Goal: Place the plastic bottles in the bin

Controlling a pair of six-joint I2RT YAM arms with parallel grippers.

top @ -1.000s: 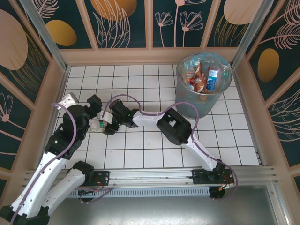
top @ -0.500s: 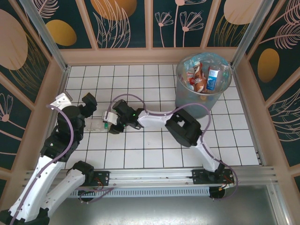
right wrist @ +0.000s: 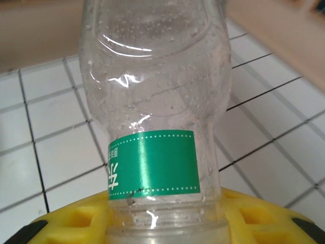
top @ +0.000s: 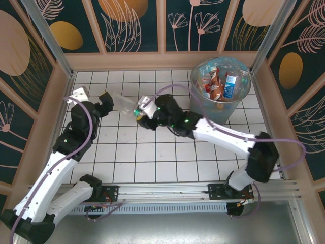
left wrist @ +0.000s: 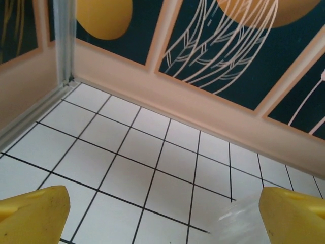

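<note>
There's the bin (top: 216,116) at two o'clock on the tiled floor (top: 152,152), with plastic bottles (top: 219,84) heaped inside. The right gripper (top: 144,109) stretches out to eleven o'clock, fingers pinched on the neck of a clear green-labelled bottle (right wrist: 152,96). At nine o'clock from that bottle, just beside its base, the left gripper (top: 104,103) hangs with its yellow fingers (left wrist: 35,213) spread wide, holding nothing.

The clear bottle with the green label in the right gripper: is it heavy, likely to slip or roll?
The bottle looks empty, so probably light. Its smooth clear wall may be slippery, though the right gripper clamps its neck. Round, it would likely roll if dropped.
</note>
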